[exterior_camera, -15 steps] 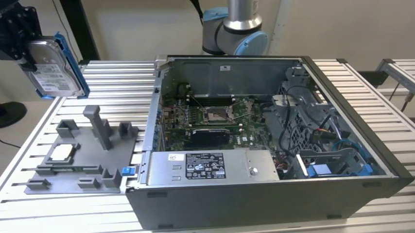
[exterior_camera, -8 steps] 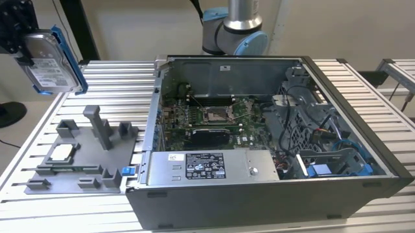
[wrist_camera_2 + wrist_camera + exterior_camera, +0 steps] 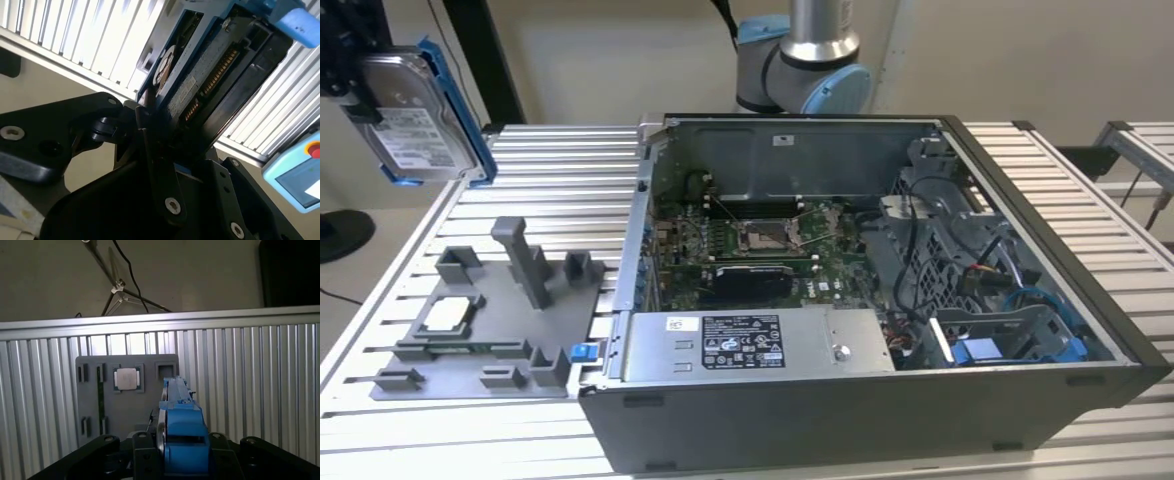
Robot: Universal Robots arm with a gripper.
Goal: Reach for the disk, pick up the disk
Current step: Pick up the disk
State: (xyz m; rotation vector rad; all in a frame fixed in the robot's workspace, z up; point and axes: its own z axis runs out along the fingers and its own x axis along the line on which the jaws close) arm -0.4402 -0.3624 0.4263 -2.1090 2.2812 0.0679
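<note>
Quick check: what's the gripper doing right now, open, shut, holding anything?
Gripper: shut on the disk, held in the air.

The exterior view is being lit softly and evenly from above; faint shadows are being cast on the worktop (image 3: 547, 165) around the grey fixture (image 3: 494, 335); the inside of the open case (image 3: 854, 420) is being left darker; a dull sheen is being caught by the disk (image 3: 414, 130). In the second wrist view the slats are being washed out by glare; the gripper (image 3: 172, 135) is being rendered almost black.
</note>
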